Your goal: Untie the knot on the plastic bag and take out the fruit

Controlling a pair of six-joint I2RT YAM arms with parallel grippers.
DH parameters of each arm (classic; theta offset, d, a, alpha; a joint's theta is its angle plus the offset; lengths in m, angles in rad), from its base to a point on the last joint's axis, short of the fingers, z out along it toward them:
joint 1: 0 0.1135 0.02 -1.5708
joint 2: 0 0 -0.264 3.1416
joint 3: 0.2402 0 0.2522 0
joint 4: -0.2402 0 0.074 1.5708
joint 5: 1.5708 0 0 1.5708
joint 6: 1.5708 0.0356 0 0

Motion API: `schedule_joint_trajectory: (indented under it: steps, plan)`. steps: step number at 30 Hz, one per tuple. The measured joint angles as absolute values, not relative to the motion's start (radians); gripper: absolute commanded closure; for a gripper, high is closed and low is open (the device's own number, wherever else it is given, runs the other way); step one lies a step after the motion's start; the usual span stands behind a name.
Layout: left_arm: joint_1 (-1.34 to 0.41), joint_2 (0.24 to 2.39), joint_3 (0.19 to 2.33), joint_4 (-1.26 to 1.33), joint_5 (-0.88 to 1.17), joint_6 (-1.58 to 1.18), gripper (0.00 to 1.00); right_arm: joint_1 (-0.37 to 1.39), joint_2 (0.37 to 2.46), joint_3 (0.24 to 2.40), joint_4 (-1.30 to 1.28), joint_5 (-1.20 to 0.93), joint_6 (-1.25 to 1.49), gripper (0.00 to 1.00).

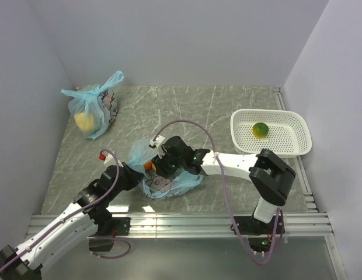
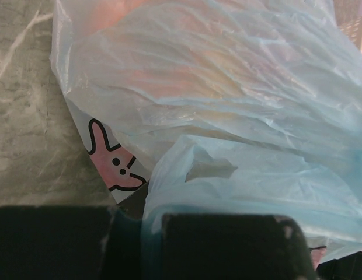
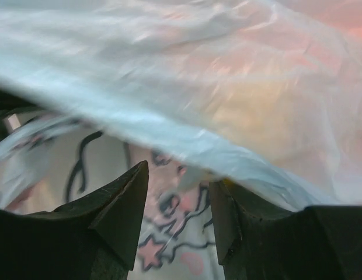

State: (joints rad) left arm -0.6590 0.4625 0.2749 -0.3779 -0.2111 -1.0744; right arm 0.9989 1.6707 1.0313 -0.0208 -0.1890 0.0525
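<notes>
The light-blue plastic bag (image 1: pixel 169 182) with its cartoon print lies crumpled near the table's front, between both arms. My left gripper (image 1: pixel 136 174) reaches in from the left; in its wrist view it (image 2: pixel 134 224) is shut on a fold of the bag's film (image 2: pixel 169 175). My right gripper (image 1: pixel 162 162) hovers over the top of the bag. Its jaws (image 3: pixel 176 192) stand open, with printed film (image 3: pixel 169 233) behind the gap. A bit of orange fruit (image 1: pixel 149 165) shows at the bag's left edge, and orange tints (image 2: pixel 169 76) glow through the film. The knot is hidden.
A second blue bag (image 1: pixel 93 108) holding a yellow lump stands at the back left. A white perforated basket (image 1: pixel 286 119) sits at the right with one green-yellow fruit (image 1: pixel 260 129) in it. Walls close in the left, back and right sides.
</notes>
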Motion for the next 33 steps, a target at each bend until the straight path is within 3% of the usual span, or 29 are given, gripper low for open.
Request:
schedule_joint_trajectory:
  steps: [10, 24, 27, 30, 31, 33]
  plan:
    - [-0.659, 0.551, 0.293, -0.327, -0.207, -1.056, 1.00, 1.000, 1.729, 1.055, 0.013, 0.046, 0.154, 0.14]
    - [-0.659, 0.561, 0.323, -0.312, -0.208, -1.037, 0.99, 1.002, 1.831, 1.159, 0.071, 0.086, 0.089, 0.07]
    - [-0.659, 0.561, 0.323, -0.312, -0.208, -1.037, 0.99, 1.002, 1.900, 1.198, 0.072, 0.087, 0.071, 0.11]
    - [-0.659, 0.563, 0.323, -0.312, -0.208, -1.037, 0.99, 1.001, 1.941, 1.202, 0.077, 0.090, 0.064, 0.24]
    - [-0.659, 0.566, 0.323, -0.312, -0.209, -1.037, 0.99, 1.002, 1.945, 1.203, 0.088, 0.091, 0.061, 0.45]
    - [-0.659, 0.567, 0.323, -0.312, -0.209, -1.037, 0.99, 1.001, 1.945, 1.202, 0.090, 0.092, 0.059, 0.67]
